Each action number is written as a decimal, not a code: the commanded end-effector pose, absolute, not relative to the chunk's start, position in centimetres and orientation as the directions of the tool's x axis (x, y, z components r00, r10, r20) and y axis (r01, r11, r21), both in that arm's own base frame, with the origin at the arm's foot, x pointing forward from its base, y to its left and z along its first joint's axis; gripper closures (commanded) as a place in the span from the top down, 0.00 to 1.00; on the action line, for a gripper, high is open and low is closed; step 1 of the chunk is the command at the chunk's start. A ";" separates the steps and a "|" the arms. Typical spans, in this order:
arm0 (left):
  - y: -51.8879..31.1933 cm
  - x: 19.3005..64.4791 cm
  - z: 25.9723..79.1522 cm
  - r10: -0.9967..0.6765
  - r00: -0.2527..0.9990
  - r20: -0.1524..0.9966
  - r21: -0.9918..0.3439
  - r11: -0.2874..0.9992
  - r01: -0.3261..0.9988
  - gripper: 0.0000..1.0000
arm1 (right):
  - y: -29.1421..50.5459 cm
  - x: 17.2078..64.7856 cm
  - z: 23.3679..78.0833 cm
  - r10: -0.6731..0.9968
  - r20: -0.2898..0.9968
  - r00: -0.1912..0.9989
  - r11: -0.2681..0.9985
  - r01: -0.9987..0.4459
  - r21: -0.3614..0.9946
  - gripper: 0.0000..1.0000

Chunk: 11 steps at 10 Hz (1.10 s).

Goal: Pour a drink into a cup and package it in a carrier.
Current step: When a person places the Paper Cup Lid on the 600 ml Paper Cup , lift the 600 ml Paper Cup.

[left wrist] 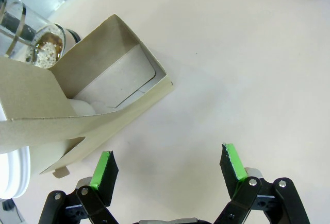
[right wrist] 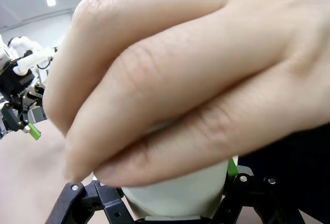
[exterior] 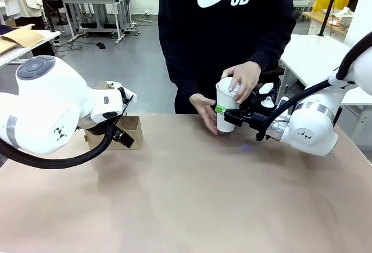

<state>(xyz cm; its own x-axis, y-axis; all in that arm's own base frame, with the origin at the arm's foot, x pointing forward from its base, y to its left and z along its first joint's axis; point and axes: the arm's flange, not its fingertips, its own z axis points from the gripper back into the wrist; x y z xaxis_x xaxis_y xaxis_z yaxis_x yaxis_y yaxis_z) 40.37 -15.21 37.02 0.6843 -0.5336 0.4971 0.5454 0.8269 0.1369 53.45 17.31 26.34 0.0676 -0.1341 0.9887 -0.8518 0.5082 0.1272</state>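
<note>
On the table's (exterior: 186,200) far left, the left gripper (left wrist: 169,162) hangs with its jaws spread wide, just beside the cardboard carrier (left wrist: 103,74). The glass jug (left wrist: 20,26) stands right behind it, brown drink (left wrist: 44,48) frothing inside. Over on the right, the right gripper (exterior: 225,115) is clamped around the tall white cup (exterior: 224,99). Beyond, the person's hand (exterior: 245,77) covers its top and the other hand (exterior: 203,109) steadies its side.

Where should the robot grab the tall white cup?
Low on the cup's side wall, coming in level from the robot's right, as the right gripper does. The cup is upright and round; one hand of the person covers its top, the other hand its left side, so the right side is free.
</note>
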 end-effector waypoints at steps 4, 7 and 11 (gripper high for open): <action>-15.2 40.4 37.0 -0.533 0.684 0.498 0.135 0.827 0.546 1.00 | 17.5 53.2 26.8 -0.134 0.990 0.053 0.521 -0.846 0.116 0.80; -15.2 40.4 37.0 -0.533 0.684 0.498 0.135 0.827 0.546 1.00 | 17.5 53.2 26.8 -0.134 0.990 0.053 0.521 -0.846 0.116 0.80; -15.2 40.4 37.0 -0.533 0.684 0.498 0.135 0.827 0.546 1.00 | 17.5 53.2 26.8 -0.134 0.990 0.053 0.521 -0.846 0.116 0.80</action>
